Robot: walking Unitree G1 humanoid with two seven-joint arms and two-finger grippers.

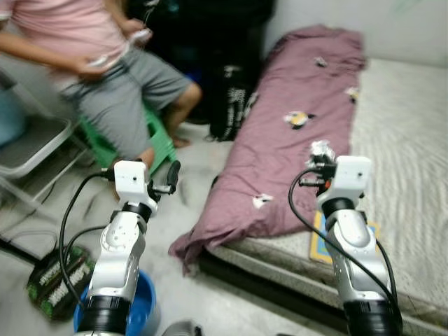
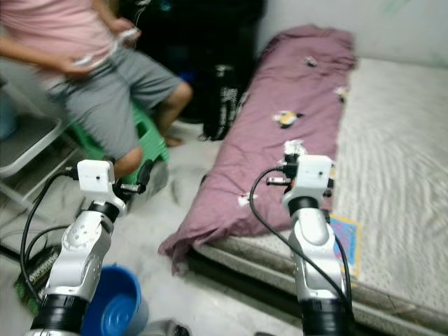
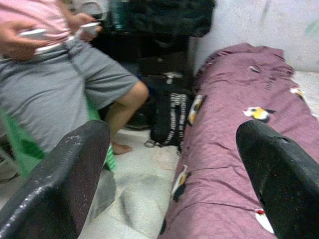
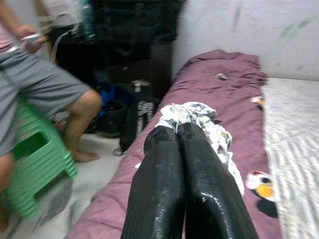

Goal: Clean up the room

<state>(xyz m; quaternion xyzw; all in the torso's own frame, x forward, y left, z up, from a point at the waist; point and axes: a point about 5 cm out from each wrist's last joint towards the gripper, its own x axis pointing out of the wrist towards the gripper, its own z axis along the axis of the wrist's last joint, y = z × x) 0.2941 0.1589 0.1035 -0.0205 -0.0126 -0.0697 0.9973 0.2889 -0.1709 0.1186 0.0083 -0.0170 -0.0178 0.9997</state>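
Bucket (image 1: 143, 308), blue and round, stands on the floor near the left arm, its inside too blurred to read. Right pincer (image 4: 178, 137) is clamped on a crumpled white printed wrapper (image 4: 199, 117) above the purple quilt (image 1: 294, 140) on the bed (image 1: 413, 140), while the left pincer (image 3: 174, 164) hangs wide apart, holding nothing. A person (image 1: 105, 70) sits on a green stool (image 1: 161, 140) at far left, a black bag (image 1: 227, 105) beside the bed; the wrist view shows the wrapper's print.

Soft indoor light; slight motion blur
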